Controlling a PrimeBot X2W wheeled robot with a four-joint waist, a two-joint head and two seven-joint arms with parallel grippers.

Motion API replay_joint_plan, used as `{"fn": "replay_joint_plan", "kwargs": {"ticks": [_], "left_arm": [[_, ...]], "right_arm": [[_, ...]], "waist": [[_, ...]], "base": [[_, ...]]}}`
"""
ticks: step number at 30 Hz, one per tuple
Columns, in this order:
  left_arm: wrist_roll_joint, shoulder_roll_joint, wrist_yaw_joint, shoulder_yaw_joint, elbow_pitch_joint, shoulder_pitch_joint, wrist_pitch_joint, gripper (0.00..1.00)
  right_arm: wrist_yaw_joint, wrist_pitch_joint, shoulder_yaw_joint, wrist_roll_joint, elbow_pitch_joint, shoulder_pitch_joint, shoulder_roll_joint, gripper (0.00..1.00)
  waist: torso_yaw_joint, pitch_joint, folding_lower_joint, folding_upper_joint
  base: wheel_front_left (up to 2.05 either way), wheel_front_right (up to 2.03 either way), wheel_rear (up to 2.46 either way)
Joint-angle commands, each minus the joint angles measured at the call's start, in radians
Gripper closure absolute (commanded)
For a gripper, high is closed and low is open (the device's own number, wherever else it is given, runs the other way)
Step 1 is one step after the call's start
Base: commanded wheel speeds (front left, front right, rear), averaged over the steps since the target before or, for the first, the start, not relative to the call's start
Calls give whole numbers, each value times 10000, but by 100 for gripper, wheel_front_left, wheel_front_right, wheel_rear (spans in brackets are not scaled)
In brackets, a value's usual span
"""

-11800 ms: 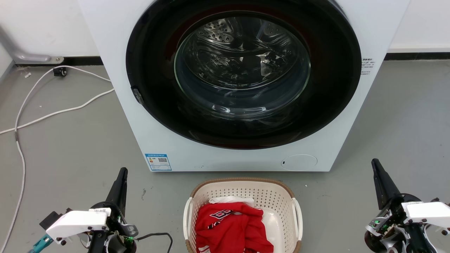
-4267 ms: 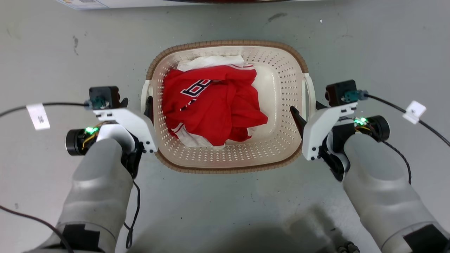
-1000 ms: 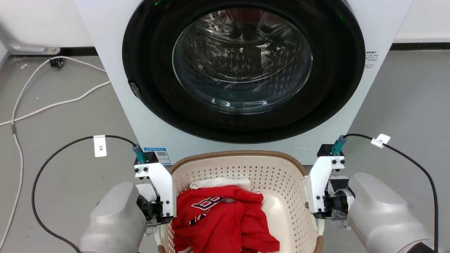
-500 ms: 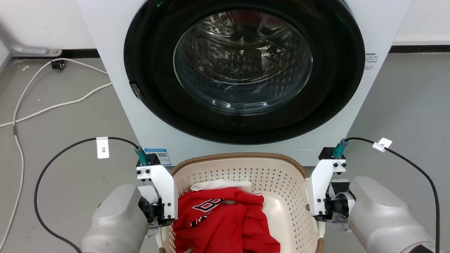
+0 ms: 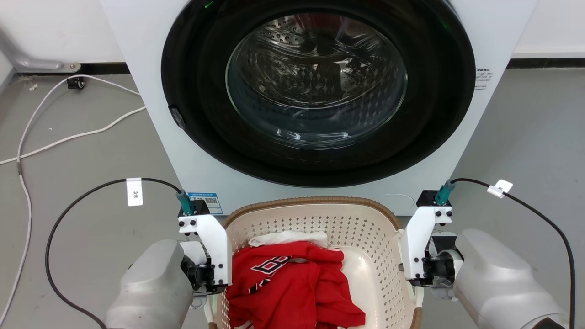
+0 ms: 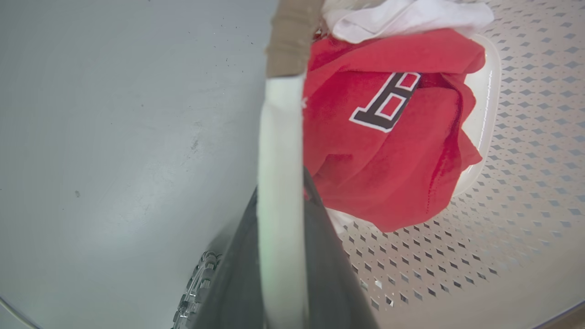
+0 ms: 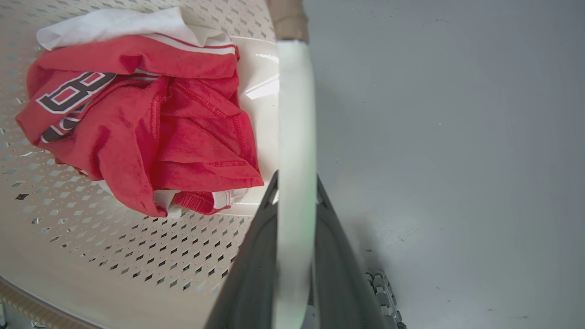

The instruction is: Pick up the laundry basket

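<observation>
The laundry basket (image 5: 315,202), cream with perforated walls and a brown woven rim, hangs between my two arms in front of the washing machine, off the floor. My left gripper (image 5: 208,287) is shut on its white left handle (image 6: 279,114), with dark fingers (image 6: 237,274) on either side of the strap. My right gripper (image 5: 418,282) is shut on the white right handle (image 7: 296,100) in the same way, as the right wrist view of the gripper (image 7: 296,180) shows. A red jersey (image 5: 292,288) and a white cloth (image 5: 288,237) lie inside.
The white washing machine (image 5: 151,91), its round glass door shut, stands right behind the basket. A white cable (image 5: 68,137) trails over the grey floor at the left. Black wrist cables (image 5: 82,196) arch out beside both arms.
Since the earliest frames both grippers have gone from shut beside the basket to shut on its handles, and the basket has come up. Over the last second it hardly moves.
</observation>
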Motion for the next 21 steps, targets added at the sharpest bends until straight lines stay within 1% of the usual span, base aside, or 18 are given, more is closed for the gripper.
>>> {"fn": "replay_joint_plan", "kwargs": {"ticks": [1,21], "left_arm": [[-115,-243,-121,-63,-134,-99,-37,100],[-446,-226,-122,-399,-85,-73,-122,100]], "right_arm": [[137,-51,22,119,-116,-133,248,100],[137,-259,177,245,-50,-189,207,100]], "waist": [[-14,5,1,0],[-21,-78,1,0]], "base": [[0,0,0],[0,0,0]]}}
